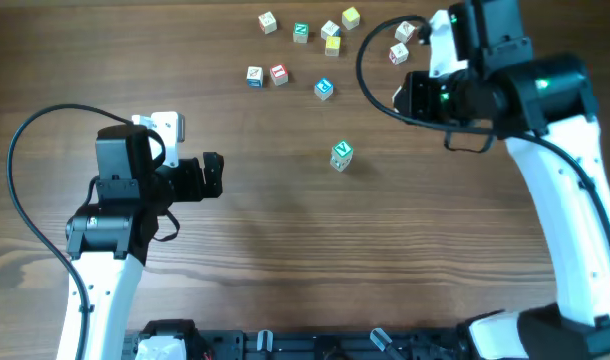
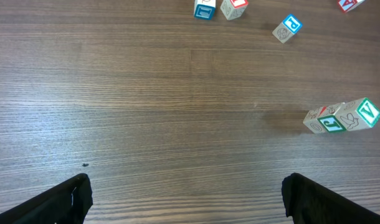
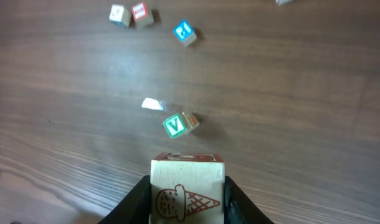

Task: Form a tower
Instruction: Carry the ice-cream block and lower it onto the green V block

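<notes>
Noted left hand [image 1: 214, 175] wide open at left, likely clear of stacking; tower [image 1: 341, 155] standing mid tabletop [image 1: 285, 270], loose cubes [image 1: 301, 32] beyond; right hand [image 1: 415, 95] raised, gripping ice-cream cube [image 3: 187, 190], presumably next layer.

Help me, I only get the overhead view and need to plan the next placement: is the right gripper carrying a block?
Observer: Yes. The right wrist view shows the right gripper shut on a block with a red ice-cream cone drawn on it.
Operator: The green V block looks single from above. Is it?
Observer: No. The left wrist view shows it tops the tower, seemingly three blocks high.
Operator: And the left gripper?
Observer: The left gripper is open, with nothing between its fingers.
</notes>
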Tool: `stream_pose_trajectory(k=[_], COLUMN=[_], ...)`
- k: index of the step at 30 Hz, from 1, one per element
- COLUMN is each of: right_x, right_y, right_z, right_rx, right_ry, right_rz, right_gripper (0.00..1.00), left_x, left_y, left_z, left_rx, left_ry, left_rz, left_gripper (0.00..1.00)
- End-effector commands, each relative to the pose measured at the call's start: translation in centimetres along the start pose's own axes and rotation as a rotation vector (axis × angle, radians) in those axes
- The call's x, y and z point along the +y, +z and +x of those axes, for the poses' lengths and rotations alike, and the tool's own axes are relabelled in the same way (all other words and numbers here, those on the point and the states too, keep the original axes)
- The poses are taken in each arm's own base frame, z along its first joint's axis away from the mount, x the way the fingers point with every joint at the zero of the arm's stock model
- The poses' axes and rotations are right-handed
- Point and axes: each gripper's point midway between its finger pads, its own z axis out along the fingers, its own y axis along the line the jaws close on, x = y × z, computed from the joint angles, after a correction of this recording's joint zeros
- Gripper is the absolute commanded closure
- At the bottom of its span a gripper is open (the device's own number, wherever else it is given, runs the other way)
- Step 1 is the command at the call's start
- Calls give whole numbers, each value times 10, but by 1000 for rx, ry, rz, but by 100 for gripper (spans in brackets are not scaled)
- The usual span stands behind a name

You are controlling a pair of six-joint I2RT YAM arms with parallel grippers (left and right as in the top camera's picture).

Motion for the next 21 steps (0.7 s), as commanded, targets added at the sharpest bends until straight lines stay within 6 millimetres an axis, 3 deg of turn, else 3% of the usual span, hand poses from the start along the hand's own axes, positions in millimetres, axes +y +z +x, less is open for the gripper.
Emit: stream_pose_trajectory(k=[1, 7, 11, 17, 21], right_x=[5, 39, 43, 32, 35], right_y=[31, 87, 112, 136, 138], right_z=[10, 30, 45, 59, 53], right_rx=[87, 165, 215, 239, 204], right_ry=[3, -141, -241, -360, -444], right_rz=[-31, -132, -139, -129, -142], right_gripper=[69, 69, 69, 68, 68], left_x=[1, 1, 1, 1, 1], left_y=[1, 1, 1, 1, 1], left_z=[2, 2, 2, 2, 2], left_rx=[4, 4, 4, 4, 4], left_ry=[5, 5, 5, 5, 5], left_rz=[-7, -7, -7, -7, -7], left_gripper=[0, 0, 0, 0, 0])
